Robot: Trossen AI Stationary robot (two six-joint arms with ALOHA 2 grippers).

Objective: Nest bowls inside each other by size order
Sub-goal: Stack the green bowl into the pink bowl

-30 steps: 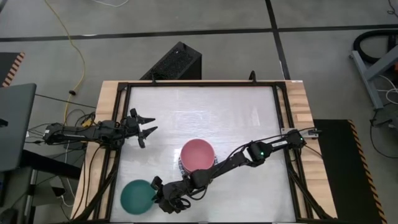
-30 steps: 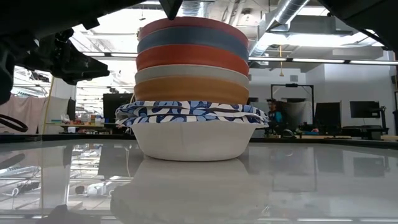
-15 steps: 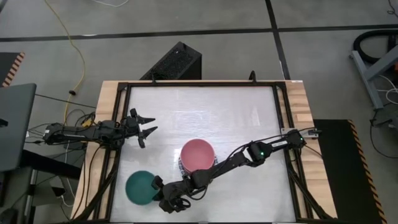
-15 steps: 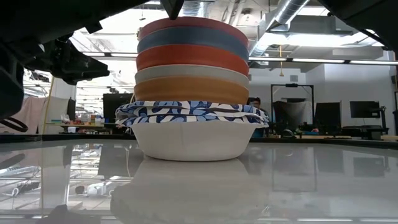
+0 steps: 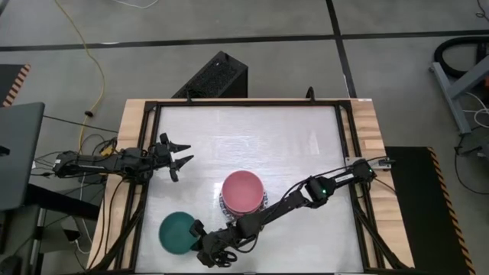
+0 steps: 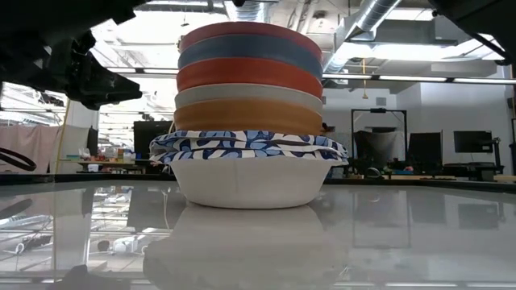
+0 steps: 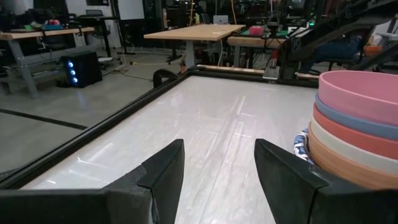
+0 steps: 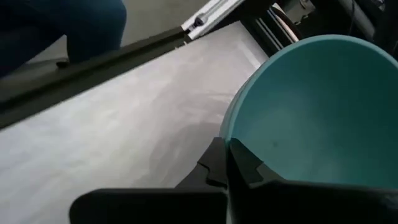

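Right gripper (image 5: 205, 246) clamped on rim of dark green bowl (image 5: 177, 232), near front-left of the surface (image 5: 252, 145), ready for carrying to the pink-topped stack (image 5: 243, 191) nearby. Left gripper (image 5: 177, 155) spread apart, parked at left edge, clear.

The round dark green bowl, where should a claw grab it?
By its thin rim. The round dark green bowl sits open side up, so one finger can slip inside the wall and one outside. The side facing the stack of nested bowls looks best, and that is where the right claw already pinches it. The left claw waits open by the table's left edge.
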